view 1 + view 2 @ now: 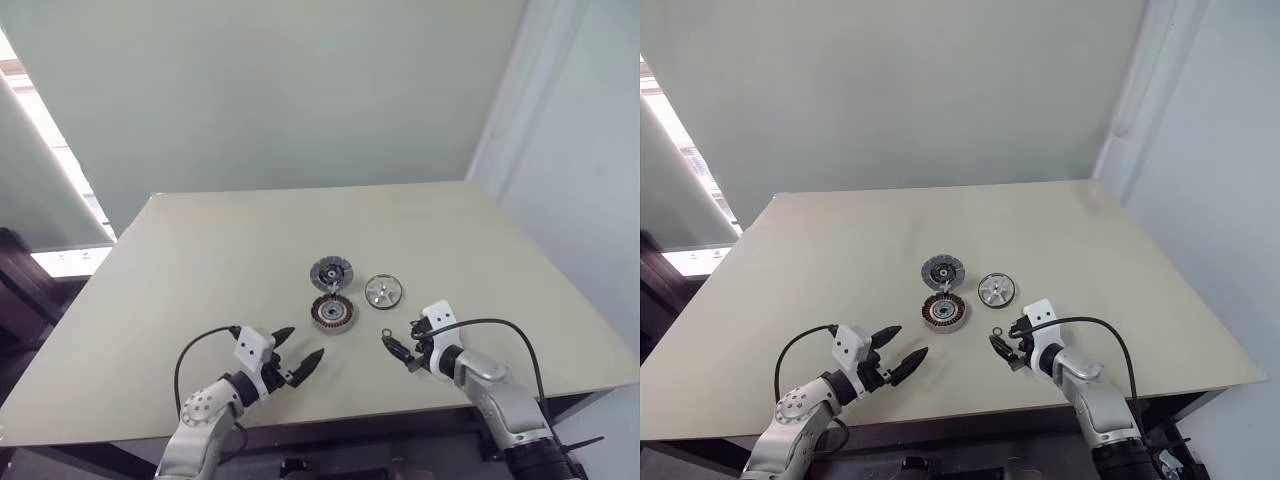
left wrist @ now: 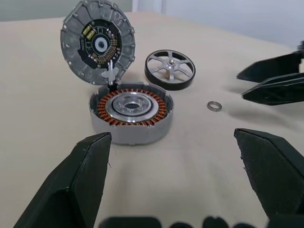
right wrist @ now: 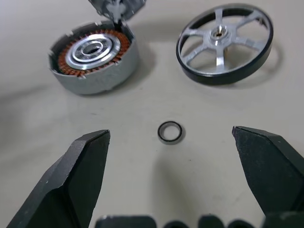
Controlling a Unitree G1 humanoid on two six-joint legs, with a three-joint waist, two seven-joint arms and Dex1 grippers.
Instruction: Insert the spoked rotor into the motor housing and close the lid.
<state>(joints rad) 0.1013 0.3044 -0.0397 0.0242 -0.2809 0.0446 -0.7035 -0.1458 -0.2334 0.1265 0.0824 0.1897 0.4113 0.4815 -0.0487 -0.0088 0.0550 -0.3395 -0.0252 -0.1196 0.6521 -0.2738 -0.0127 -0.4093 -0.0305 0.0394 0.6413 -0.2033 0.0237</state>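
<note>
The motor housing [image 1: 333, 313], a round grey case with copper windings inside, sits mid-table. Its lid [image 1: 331, 272] stands open behind it, joined at a small hinge tab, with its dark circuit face showing [image 2: 98, 42]. The shiny spoked rotor [image 1: 383, 291] lies flat to the right of the housing. My left gripper [image 1: 303, 345] is open, low over the table just in front of and left of the housing [image 2: 130, 111]. My right gripper [image 1: 398, 350] is open too, in front of the rotor [image 3: 224, 42]. Both are empty.
A small metal ring [image 3: 170, 132] lies on the table between my right gripper's fingers and the rotor. The beige table [image 1: 200, 260] stretches wide on all sides. A wall stands behind it, and the table's front edge is close beneath my arms.
</note>
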